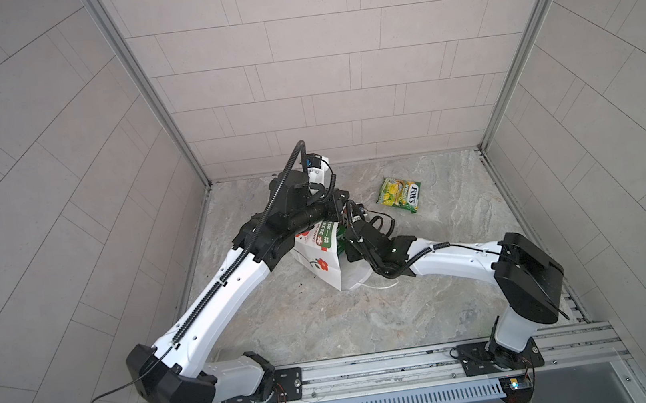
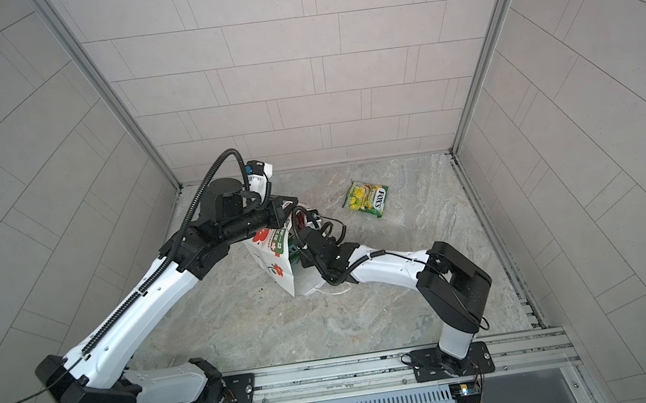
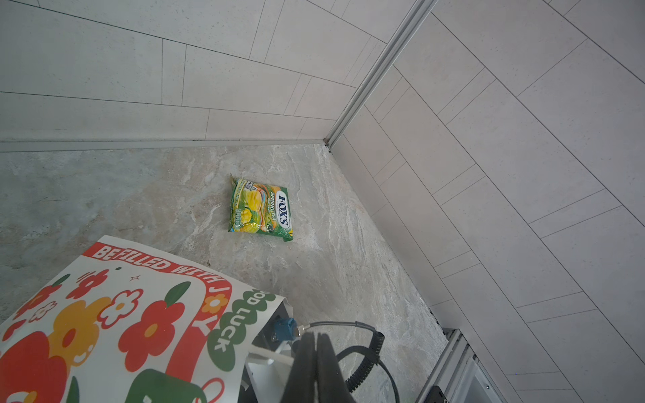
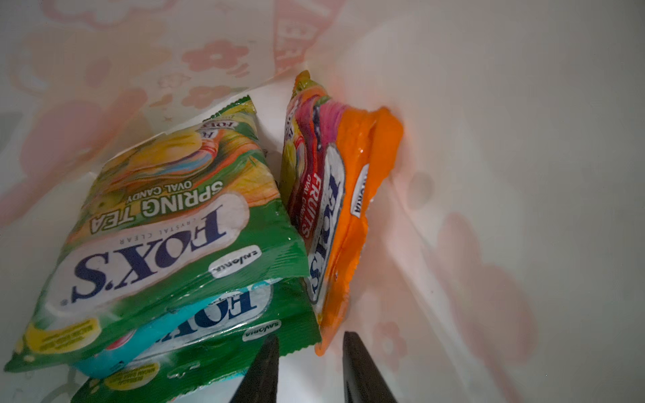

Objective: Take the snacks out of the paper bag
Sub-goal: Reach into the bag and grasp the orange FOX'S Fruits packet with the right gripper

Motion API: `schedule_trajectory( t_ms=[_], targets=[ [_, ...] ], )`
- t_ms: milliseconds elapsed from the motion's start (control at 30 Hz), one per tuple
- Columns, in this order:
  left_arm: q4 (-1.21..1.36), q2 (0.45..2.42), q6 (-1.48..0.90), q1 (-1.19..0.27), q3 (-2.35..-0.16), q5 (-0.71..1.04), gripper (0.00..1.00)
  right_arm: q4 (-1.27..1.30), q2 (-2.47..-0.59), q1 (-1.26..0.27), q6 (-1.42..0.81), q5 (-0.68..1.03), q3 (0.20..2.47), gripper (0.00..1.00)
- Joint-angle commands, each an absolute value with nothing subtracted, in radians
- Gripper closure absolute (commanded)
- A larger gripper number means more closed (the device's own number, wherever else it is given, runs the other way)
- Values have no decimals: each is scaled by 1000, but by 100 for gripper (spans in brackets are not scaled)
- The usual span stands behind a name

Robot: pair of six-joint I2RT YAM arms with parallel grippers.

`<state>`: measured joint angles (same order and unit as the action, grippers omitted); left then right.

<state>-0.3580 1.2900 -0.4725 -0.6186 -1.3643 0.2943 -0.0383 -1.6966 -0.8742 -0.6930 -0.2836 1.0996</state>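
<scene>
The table is walled at the back and both sides; its front half lies bare from the bag to the rail, and so does the right back corner; the bag sits tipped near the middle, a little to the left, under both wrists and clear of every wall. In the left wrist view its flowered panel ends at a straight edge.

Out on the table, a loose green packet lies flat to the right of the bag, behind it, apart from the back wall and the right wall.

Inside the bag a top green packet lies on a teal packet, with a lower green packet beneath; an orange packet stands on edge against the bag's wall, just beside the stack.

The right gripper is inside the bag, jaws apart, the orange packet's lower corner at the gap and not clamped; the left gripper is clenched beside the bag's mouth; whether it pinches the paper I cannot tell.
</scene>
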Motion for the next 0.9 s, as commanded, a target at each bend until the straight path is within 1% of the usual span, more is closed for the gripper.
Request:
schedule_trajectory(
  t_ms=[0,200,533,733,867],
  targets=[
    [-312,1247,-459,-626,-1369,327,100,-35,-1712,-867,-755,-347,1109,67],
    [-320,1247,-451,-627,-1378,331,100,-31,-1743,-864,-758,-366,1126,60],
    [-336,1254,-439,-627,-1401,351,100,37,-1791,-814,-734,-328,1141,60],
    [-343,1256,-434,-626,-1407,356,100,162,-1832,-783,-662,-238,1141,64],
    [-354,1254,-427,-627,-1413,354,100,165,-1860,-765,-646,-198,1166,68]
  ],
)
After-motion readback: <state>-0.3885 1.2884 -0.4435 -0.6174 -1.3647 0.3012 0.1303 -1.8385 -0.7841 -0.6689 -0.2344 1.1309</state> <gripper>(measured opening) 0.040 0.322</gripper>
